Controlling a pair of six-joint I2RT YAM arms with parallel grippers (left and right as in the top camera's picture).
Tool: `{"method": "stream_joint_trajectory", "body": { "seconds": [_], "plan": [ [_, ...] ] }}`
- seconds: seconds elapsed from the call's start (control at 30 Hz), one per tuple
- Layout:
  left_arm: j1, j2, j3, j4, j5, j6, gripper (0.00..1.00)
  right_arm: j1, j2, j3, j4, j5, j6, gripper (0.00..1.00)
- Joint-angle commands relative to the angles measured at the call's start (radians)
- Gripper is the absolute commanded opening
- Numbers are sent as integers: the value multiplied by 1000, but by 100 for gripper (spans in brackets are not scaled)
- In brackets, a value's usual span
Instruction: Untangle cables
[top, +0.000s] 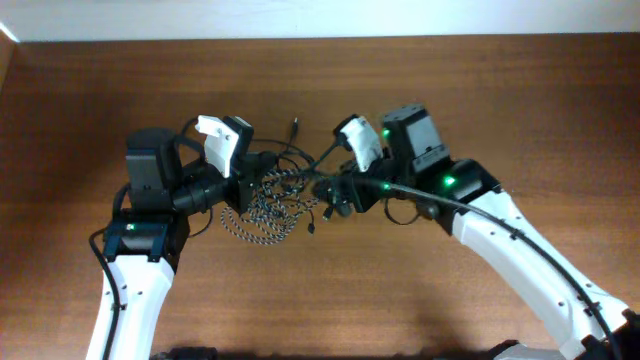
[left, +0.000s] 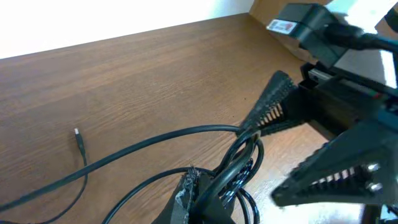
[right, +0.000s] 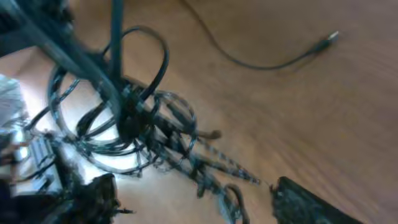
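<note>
The cables (top: 268, 208) hang in a tangled bunch from my left gripper, above the table, between the two arms. The braided speckled cable (right: 219, 164) loops through coils of the thin plain black cable (left: 155, 138). That black cable's plug end (left: 76, 133) rests free on the wood. My left gripper (top: 248, 183) is at the bunch's left edge. In its wrist view the left gripper (left: 210, 190) is shut on a bundle of both cords. My right gripper (top: 332, 195) is at the bunch's right edge. Its jaws (right: 199, 200) stand wide open over a speckled loop and hold nothing.
The brown wooden table (top: 480, 90) stretches all around. A free black plug (top: 295, 127) lies behind the bunch. A light wall edge (top: 300, 15) runs along the far side. The right arm's white link (top: 540, 265) crosses the near right corner.
</note>
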Motion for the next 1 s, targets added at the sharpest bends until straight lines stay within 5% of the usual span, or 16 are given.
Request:
{"method": "stream_joint_trajectory", "body": {
  "seconds": [0.0,0.07,0.1,0.23,0.3,0.47,0.6,0.7,0.73,0.77,0.8,0.87,0.97],
  "plan": [
    [2,-2,7,16,195,15,0,47,60,0,53,187,-17,83],
    [2,-2,7,9,212,15,0,49,96,0,56,190,-55,9],
    [7,-2,7,7,211,15,0,33,97,1,47,235,-49,4],
    [105,-2,7,-200,-57,15,0,-189,-11,1,-38,512,248,4],
    [204,-2,7,-328,-216,-32,0,-431,-58,1,-149,523,393,4],
    [486,-2,7,-268,-444,-420,0,-776,-63,1,-346,386,415,4],
    [591,-2,7,-265,-358,-591,0,-853,-63,1,-360,184,411,9],
    [562,-2,7,-230,-148,-405,0,-853,-63,1,-359,142,411,19],
    [547,-2,7,-222,-71,-310,2,-853,-63,1,-360,141,411,31],
    [515,-2,7,-220,94,-137,5,-853,-63,1,-361,140,411,58],
    [483,-2,7,-220,246,-9,7,-853,-63,1,-364,126,411,66],
    [422,-2,7,-216,315,79,9,-851,-63,1,-364,48,408,68],
    [307,-2,7,-181,396,156,0,-797,-63,1,-360,-143,301,69]
  ]
}}
